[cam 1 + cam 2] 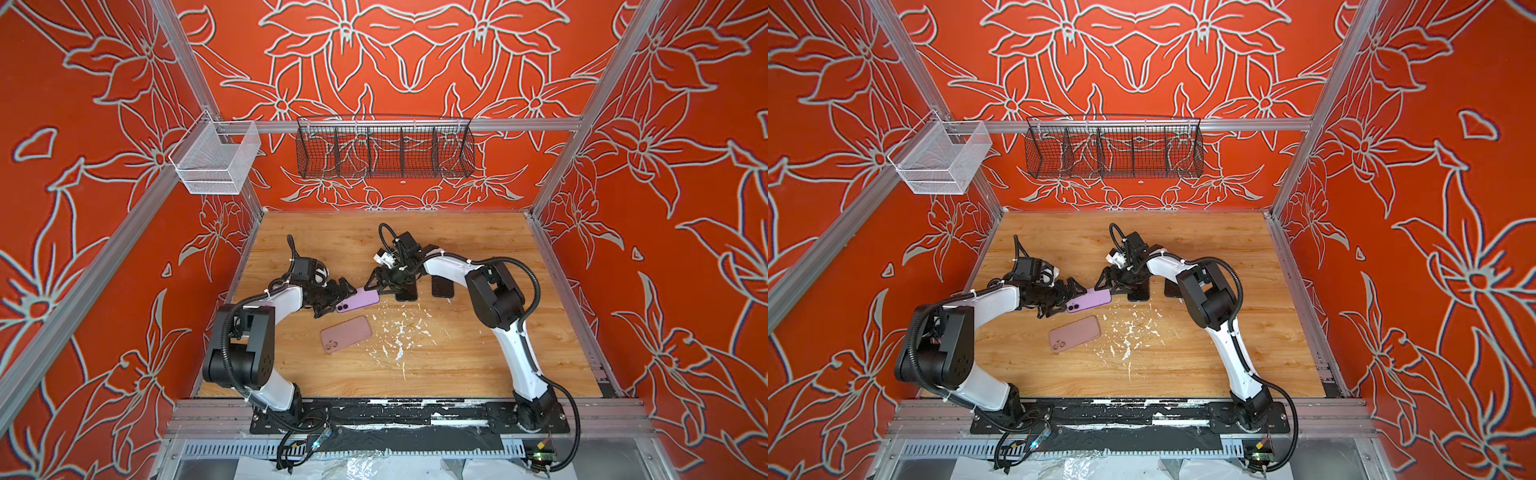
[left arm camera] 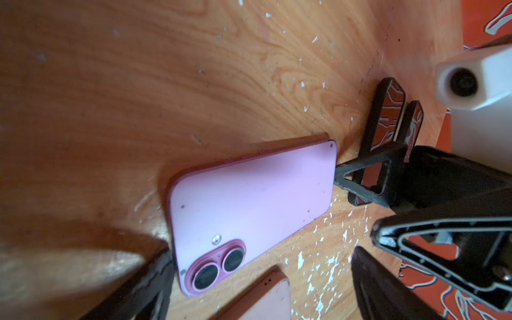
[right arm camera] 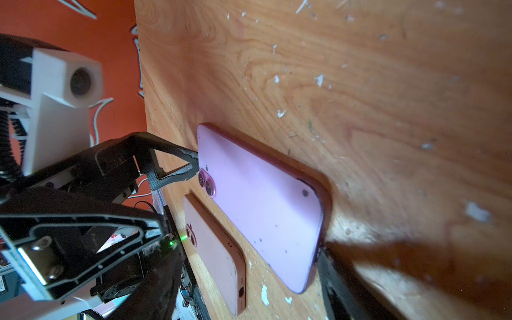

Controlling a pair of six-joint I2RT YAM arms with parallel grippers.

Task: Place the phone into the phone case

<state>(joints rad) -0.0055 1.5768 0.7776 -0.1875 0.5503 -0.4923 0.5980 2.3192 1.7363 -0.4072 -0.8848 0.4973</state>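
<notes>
- Paint-flecked wooden counter (image 1: 457, 353) inside orange floral walls.
- The phone (image 1: 358, 300) lies back-up between the left gripper (image 1: 340, 300) and right gripper (image 1: 376, 289). Both sets of jaws are apart, clamping nothing.
- The phone case (image 1: 346, 333) lies just beside it.
- Likely step: pickup, which needs a firm edge grip.
- The left wrist view shows a right fingertip (image 2: 339, 174) touching the phone's end, unclear in both top views.

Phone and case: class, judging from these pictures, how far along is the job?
Done: nothing fitted; the phone lies camera side up on the table, apart from the case. In hand: the left gripper and right gripper, both open, bracket the phone's short ends. Remaining: grasp it, carry it over, seat it in the case.
</notes>
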